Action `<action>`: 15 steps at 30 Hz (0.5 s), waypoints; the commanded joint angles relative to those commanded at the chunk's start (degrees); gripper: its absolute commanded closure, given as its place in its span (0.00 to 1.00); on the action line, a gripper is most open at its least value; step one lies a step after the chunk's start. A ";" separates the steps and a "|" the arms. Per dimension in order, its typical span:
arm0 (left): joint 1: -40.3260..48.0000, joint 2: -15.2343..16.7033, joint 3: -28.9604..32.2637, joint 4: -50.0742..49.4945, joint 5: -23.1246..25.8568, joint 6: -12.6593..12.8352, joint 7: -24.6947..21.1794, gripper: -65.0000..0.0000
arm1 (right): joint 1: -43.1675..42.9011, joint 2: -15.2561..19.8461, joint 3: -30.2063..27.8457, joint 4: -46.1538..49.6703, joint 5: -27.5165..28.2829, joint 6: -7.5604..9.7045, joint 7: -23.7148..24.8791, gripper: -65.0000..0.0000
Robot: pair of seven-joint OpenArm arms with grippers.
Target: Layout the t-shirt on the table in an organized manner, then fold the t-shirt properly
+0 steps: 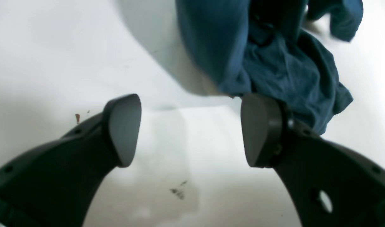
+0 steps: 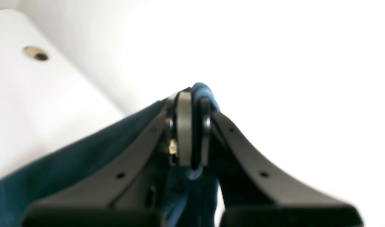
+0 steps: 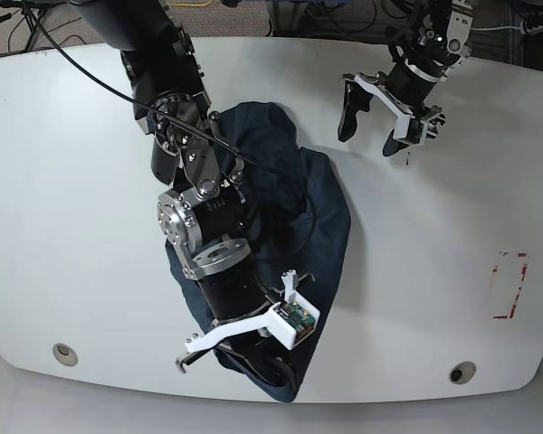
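- The right gripper (image 2: pixel 192 126) is pinching a fold of the shirt (image 2: pixel 69 164): its fingers (image 2: pixel 183 129) are standing nearly together, with blue cloth bulging out above the tips and hanging down below them.
- In the base view that right gripper (image 3: pixel 253 357) is sitting low over the near end of the shirt (image 3: pixel 321 217), close to the near edge of the counter (image 3: pixel 72 226); the arm behind it is reaching across the middle of the cloth and hiding much of it.
- The left gripper (image 1: pixel 190 129) is gaping wide, with nothing between its fingers (image 1: pixel 124 127); only bare white counter (image 1: pixel 53 56) is showing in the gap.
- The tip of one left finger is overlapping the edge of the bunched cloth (image 1: pixel 290 72) in the wrist view; whether it is touching cannot be told.
- From the base view the left gripper (image 3: pixel 376 122) is hanging over the far part of the counter, just beyond the far right edge of the shirt and apart from it.
- The shirt is lying in a crumpled heap running from the far centre of the counter down to the near edge, not spread flat.
- A grey grommet hole (image 3: pixel 462 372) is sitting near the front right edge, and another (image 3: pixel 65 353) near the front left; one is also showing in the right wrist view (image 2: pixel 36 53).
- A red-white tape rectangle (image 3: pixel 509 285) is lying well to the right of the shirt.
- Small dark specks (image 1: pixel 178 190) are marking the counter under the left gripper.
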 joint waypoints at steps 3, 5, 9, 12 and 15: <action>-1.49 0.00 1.14 -1.85 0.00 -0.09 0.00 0.28 | 2.29 -0.09 -0.44 0.00 -1.05 0.00 0.00 1.00; -2.29 0.00 2.20 -3.60 0.00 -0.09 0.00 0.28 | 3.69 -0.70 -0.35 0.00 -1.32 0.00 0.00 1.00; -3.78 -0.09 4.92 -7.03 0.00 -0.18 -0.18 0.28 | 6.42 -1.32 -0.18 0.00 -1.41 1.58 0.00 1.00; -5.19 -0.09 7.47 -9.14 -0.09 -0.18 -0.26 0.28 | 8.09 -1.32 -0.35 0.00 -2.29 2.55 -1.14 1.00; -6.15 -0.09 9.85 -10.46 -0.18 -0.18 -0.35 0.29 | 9.41 -1.93 -0.26 -0.09 -2.73 2.64 -2.37 1.00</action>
